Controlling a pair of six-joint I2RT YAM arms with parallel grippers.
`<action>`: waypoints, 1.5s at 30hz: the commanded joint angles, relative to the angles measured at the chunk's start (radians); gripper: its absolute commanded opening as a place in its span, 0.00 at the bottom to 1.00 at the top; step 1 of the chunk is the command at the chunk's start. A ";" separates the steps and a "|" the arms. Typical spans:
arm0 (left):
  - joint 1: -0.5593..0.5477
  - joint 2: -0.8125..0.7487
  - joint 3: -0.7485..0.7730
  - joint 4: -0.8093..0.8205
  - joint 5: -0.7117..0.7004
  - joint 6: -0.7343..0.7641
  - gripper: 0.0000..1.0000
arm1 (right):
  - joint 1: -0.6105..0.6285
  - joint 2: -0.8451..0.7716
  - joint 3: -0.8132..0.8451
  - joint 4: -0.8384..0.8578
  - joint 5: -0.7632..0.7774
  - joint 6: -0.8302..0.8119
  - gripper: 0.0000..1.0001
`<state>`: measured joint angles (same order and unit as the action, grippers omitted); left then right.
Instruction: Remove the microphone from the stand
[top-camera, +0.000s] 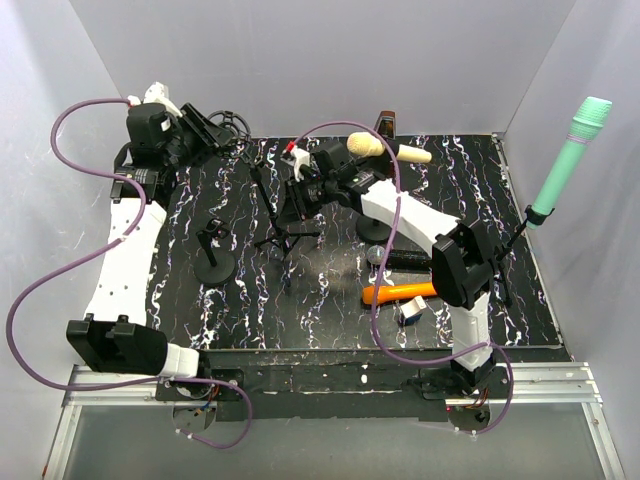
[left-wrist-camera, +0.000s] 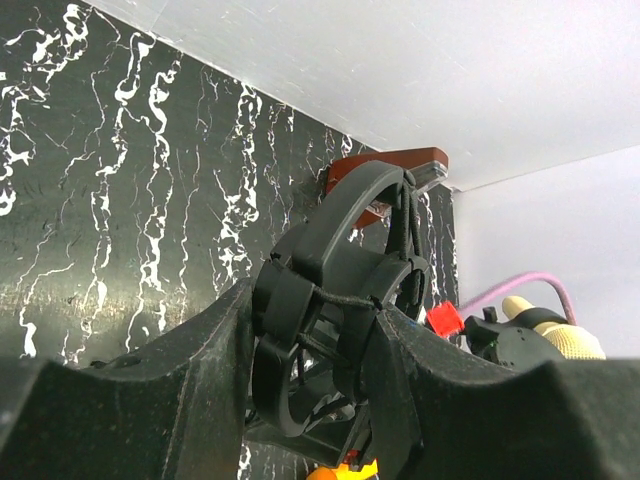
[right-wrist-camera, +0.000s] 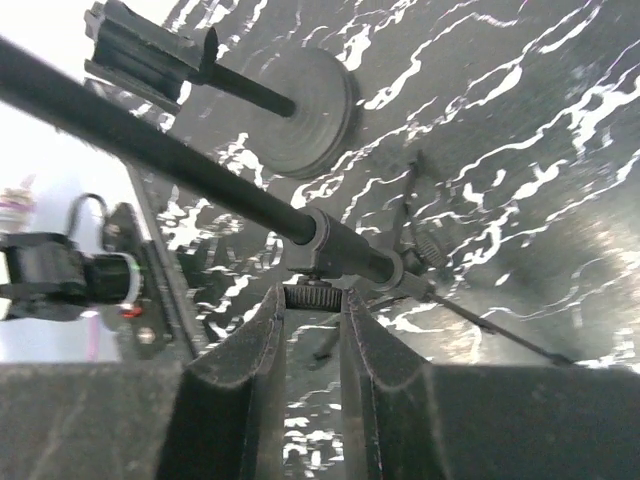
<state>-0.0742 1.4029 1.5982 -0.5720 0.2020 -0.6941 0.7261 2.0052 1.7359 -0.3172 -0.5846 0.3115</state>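
A black tripod stand (top-camera: 283, 236) stands mid-table, its pole (right-wrist-camera: 150, 140) slanting up to the back left. My left gripper (top-camera: 222, 128) (left-wrist-camera: 315, 320) is shut on the black ring-shaped shock mount (left-wrist-camera: 350, 215) at the pole's top; the ring looks empty. My right gripper (top-camera: 300, 200) (right-wrist-camera: 312, 305) is shut on the knurled knob (right-wrist-camera: 311, 293) under the pole's collar. A cream microphone (top-camera: 366, 145) shows behind my right arm, its stand mostly hidden. A green microphone (top-camera: 572, 160) sits clipped in a stand at the far right.
A small round-base stand (top-camera: 213, 262) (right-wrist-camera: 305, 110) with an empty clip stands left of the tripod. An orange microphone (top-camera: 398, 293), a black microphone (top-camera: 405, 258) and a small white-blue item (top-camera: 411, 311) lie by my right arm. A brown box (left-wrist-camera: 385, 170) sits by the back wall.
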 joint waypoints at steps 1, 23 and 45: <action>0.072 -0.015 -0.003 -0.126 0.169 -0.071 0.00 | 0.103 -0.089 0.022 -0.028 0.197 -0.451 0.01; 0.120 -0.044 -0.127 0.038 0.421 -0.035 0.00 | 0.174 -0.266 -0.372 0.489 0.511 -1.317 0.46; 0.100 -0.071 -0.101 -0.061 0.346 -0.013 0.00 | 0.087 -0.177 -0.049 -0.192 0.011 -0.247 0.62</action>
<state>0.0353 1.3590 1.4940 -0.4847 0.5205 -0.6811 0.8093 1.7969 1.7004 -0.4835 -0.5148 -0.0746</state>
